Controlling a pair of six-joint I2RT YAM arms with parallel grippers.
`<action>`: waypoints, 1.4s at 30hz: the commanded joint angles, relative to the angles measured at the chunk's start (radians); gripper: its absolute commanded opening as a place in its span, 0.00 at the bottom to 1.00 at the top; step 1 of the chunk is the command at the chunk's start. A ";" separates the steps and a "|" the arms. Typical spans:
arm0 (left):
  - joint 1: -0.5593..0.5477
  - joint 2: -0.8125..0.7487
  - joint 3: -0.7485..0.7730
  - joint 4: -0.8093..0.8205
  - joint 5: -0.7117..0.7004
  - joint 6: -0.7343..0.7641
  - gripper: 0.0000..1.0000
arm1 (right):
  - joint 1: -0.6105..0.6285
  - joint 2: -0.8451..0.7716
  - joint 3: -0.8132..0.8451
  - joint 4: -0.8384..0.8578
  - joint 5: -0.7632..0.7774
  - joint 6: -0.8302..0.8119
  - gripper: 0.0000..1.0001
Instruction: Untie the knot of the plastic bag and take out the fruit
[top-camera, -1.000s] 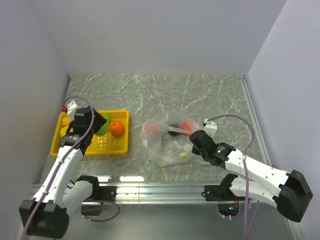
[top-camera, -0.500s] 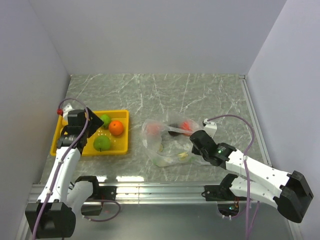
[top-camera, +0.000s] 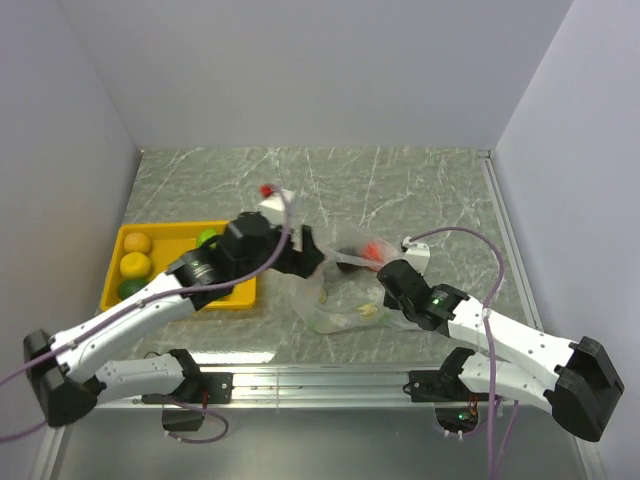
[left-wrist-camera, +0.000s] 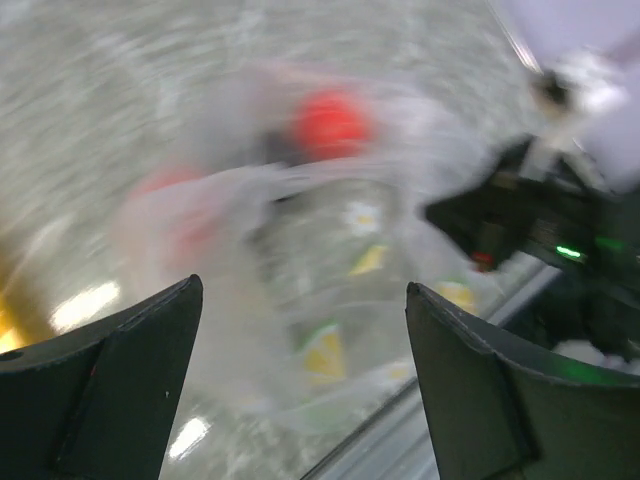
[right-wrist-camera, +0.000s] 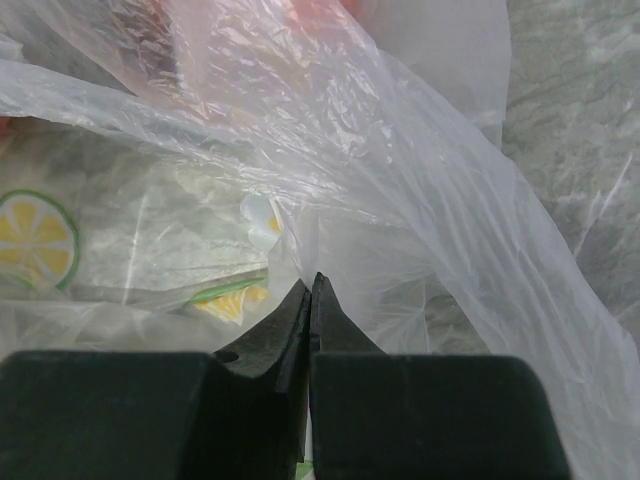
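Note:
The plastic bag (top-camera: 335, 300) lies crumpled in the middle of the table, with lemon-slice prints on it. A red fruit (top-camera: 376, 248) shows at its far end, and blurred in the left wrist view (left-wrist-camera: 330, 122), with a pink one (left-wrist-camera: 170, 195) to its left. My left gripper (top-camera: 307, 262) is open and empty over the bag's left end (left-wrist-camera: 302, 285). My right gripper (top-camera: 386, 284) is shut on a fold of the bag's film (right-wrist-camera: 311, 284) at its right side. A light green fruit (top-camera: 207, 238) lies in the yellow tray (top-camera: 118, 300). I cannot make out the knot.
The tray at the left also holds two yellow fruits (top-camera: 137, 243) and a dark green one (top-camera: 130, 288). My left arm (top-camera: 150, 300) lies across the tray's right part and hides it. Walls close the left, back and right sides.
My left arm left the tray, where a light green fruit stayed behind, and swung right to the bag with its jaws open. My right gripper kept its hold on the bag.

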 joint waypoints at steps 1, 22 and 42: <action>-0.137 0.117 0.115 0.045 -0.072 0.099 0.87 | -0.007 -0.008 0.051 -0.003 0.053 -0.027 0.00; -0.096 0.791 0.299 0.160 -0.310 -0.310 0.81 | -0.007 -0.044 0.071 0.017 -0.070 0.010 0.00; -0.067 1.025 0.349 0.533 -0.410 -0.363 0.83 | -0.006 0.005 0.012 0.092 -0.203 0.002 0.00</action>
